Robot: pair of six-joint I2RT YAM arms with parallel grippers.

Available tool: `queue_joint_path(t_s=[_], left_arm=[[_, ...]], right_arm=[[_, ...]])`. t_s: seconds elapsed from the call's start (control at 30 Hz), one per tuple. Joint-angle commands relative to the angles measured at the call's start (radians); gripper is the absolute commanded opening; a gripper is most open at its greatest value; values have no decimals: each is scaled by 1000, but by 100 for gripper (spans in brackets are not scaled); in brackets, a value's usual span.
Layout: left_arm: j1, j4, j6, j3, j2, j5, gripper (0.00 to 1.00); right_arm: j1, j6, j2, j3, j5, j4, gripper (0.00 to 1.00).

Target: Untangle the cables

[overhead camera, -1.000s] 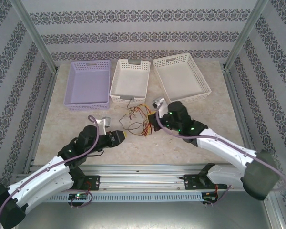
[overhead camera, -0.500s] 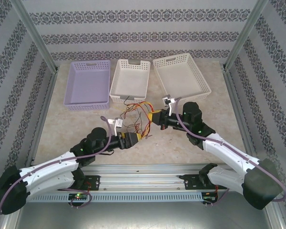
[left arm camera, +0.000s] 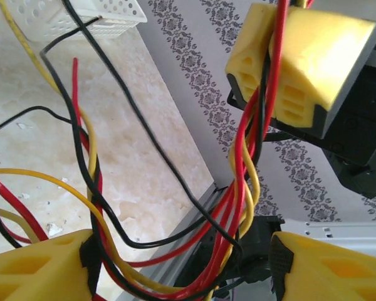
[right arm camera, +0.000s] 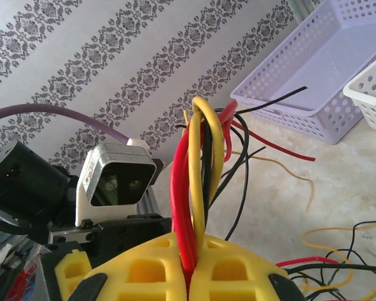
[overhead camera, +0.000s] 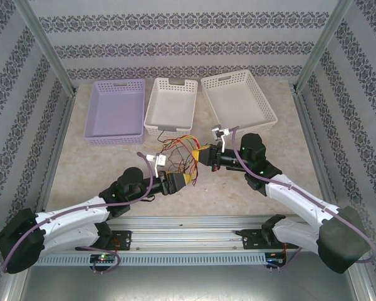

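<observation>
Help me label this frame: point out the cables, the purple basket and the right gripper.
cables [right arm camera: 198,188]: right wrist view, upright yellow strand.
purple basket [overhead camera: 114,138]: top view, front wall.
right gripper [right arm camera: 190,251]: right wrist view, between its fingertips.

1. Purple mesh basket, far left on beige marbled table.
2. White mesh basket just beside it, centre.
3. Second white basket, far right, angled.
4. Damask-striped wallpaper behind and at both sides.
</observation>
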Motion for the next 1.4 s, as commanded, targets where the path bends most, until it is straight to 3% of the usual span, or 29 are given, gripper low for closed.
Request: queue_joint_path(t_s=[0.0, 0.17, 0.47, 0.63, 0.97, 1.07, 1.2, 1.37], left_arm=[[-13, 101, 11, 23, 25, 6, 63], [-13, 109, 13, 36, 57, 12, 54], [-13, 20, 38, 23, -14, -29, 0], [-13, -88, 54, 5, -89, -70, 0], [-7, -482, 99, -8, -319, -265, 0], [-7, -550, 99, 3, -328, -309, 0], [-4, -669, 96, 41, -315, -388, 0], [0, -813, 82, 91, -312, -477, 0]], right_arm=[[19, 7, -3, -9, -36, 41, 0], [21, 2, -7, -10, -35, 33, 0], [17, -15, -48, -32, -18, 5, 0], [-15, -32, -120, -52, 80, -62, 0], [-75, -121, -316, -96, 322, -285, 0], [-85, -112, -342, -118, 370, -288, 0], [-104, -95, -362, -111, 559, -384, 0], [-155, -57, -355, -102, 678, -486, 0]])
